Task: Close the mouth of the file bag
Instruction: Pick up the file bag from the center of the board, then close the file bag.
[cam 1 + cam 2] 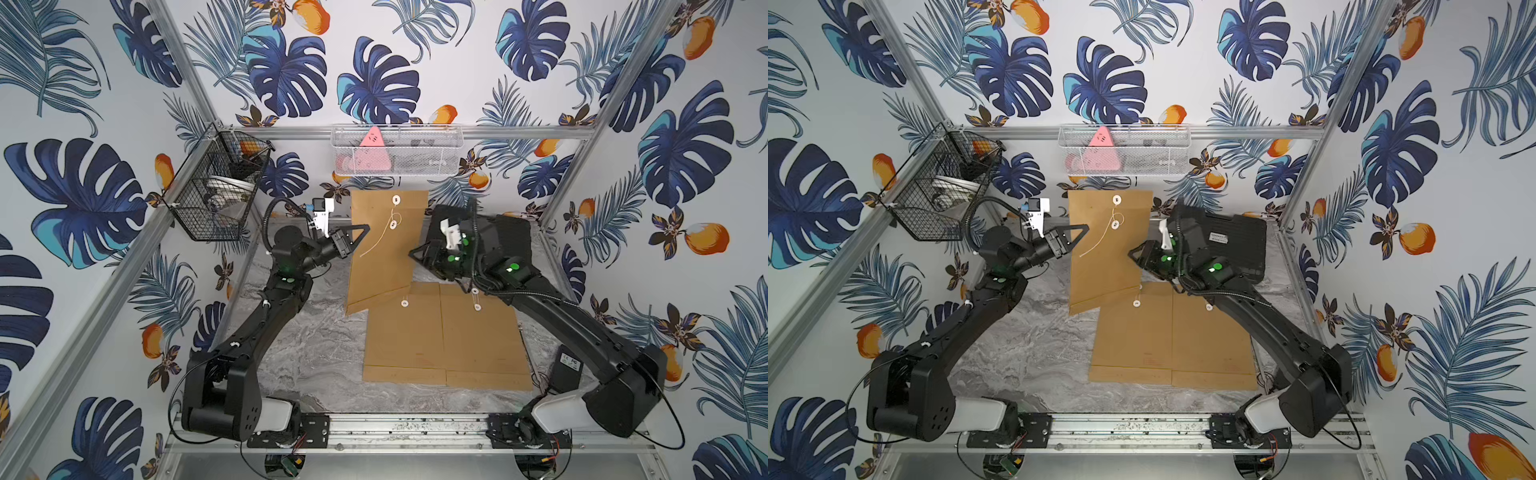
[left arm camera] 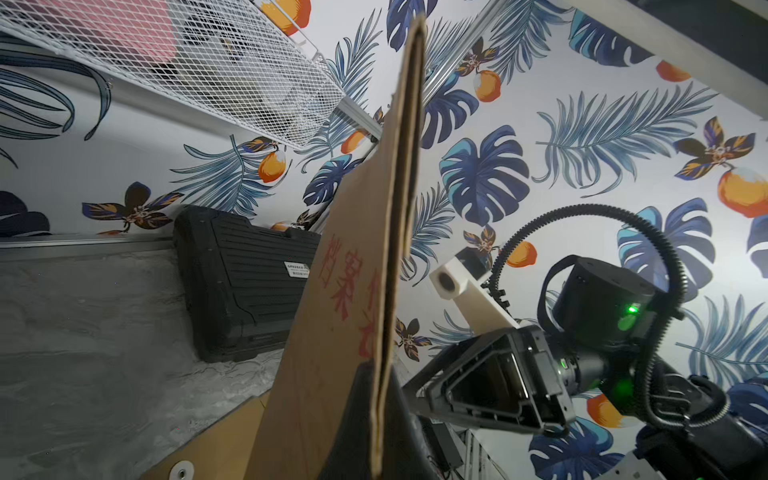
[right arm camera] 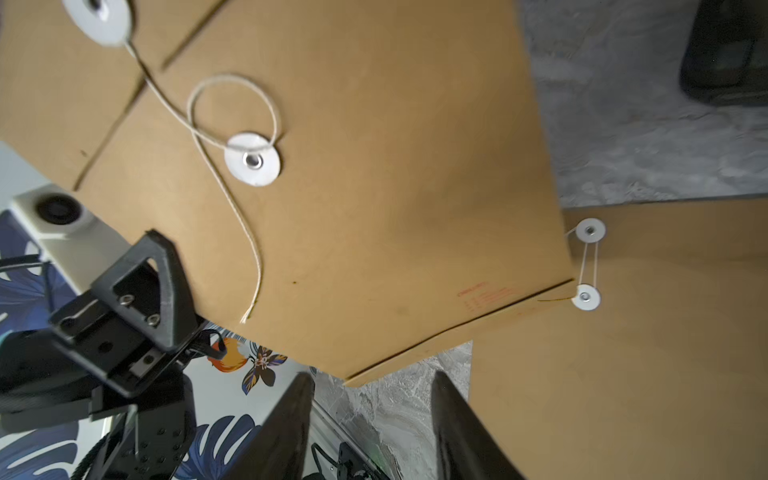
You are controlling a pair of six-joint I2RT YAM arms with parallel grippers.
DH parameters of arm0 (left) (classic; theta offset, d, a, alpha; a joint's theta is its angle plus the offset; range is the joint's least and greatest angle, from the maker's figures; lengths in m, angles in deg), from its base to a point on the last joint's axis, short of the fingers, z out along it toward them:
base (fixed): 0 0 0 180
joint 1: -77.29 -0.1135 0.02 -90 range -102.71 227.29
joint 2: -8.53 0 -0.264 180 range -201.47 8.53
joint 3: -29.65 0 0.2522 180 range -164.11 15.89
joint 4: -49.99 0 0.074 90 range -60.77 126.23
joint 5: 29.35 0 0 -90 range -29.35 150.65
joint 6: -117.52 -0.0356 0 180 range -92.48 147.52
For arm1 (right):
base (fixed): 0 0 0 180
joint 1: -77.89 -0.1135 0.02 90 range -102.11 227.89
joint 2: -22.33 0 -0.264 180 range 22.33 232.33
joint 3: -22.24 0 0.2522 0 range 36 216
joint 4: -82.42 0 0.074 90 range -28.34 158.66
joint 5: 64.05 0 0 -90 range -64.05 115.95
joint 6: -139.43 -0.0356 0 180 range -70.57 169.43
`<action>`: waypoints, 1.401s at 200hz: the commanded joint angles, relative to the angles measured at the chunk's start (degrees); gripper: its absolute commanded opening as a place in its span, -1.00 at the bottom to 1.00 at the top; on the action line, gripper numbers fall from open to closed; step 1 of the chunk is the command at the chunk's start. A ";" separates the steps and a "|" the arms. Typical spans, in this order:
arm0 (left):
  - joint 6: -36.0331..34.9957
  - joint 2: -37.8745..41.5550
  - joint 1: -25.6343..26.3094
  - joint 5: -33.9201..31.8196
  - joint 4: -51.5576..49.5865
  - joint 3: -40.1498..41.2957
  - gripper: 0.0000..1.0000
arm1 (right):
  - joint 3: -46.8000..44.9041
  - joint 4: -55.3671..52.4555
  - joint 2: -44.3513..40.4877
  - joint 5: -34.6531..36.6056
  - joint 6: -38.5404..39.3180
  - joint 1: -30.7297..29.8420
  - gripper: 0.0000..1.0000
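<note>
The left hand (image 1: 362,231) was clamped tight on the side edge of the kraft file bag (image 1: 386,257). It held the bag upright above the desk (image 1: 307,365), just behind the two flat file bags (image 1: 444,340). The right hand (image 1: 414,253), above those bags' far edge, stood half open and empty. The string (image 3: 232,77) made one slack loop at the lower disc (image 3: 252,159), with its tail dangling. Most of the winding probably remained.
</note>
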 commanded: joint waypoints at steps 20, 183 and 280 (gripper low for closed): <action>-7.67 2.32 4.66 -9.42 -0.55 1.22 -1.00 | 2.43 7.93 5.41 2.55 -8.02 -4.31 -0.04; -7.86 4.32 9.46 -15.03 -1.17 -0.26 -1.00 | -0.13 22.29 8.22 4.19 -9.97 -7.17 -0.48; -19.22 6.41 9.58 -14.11 -15.63 -8.13 -1.00 | -8.28 23.48 3.09 16.29 11.85 -9.46 -1.00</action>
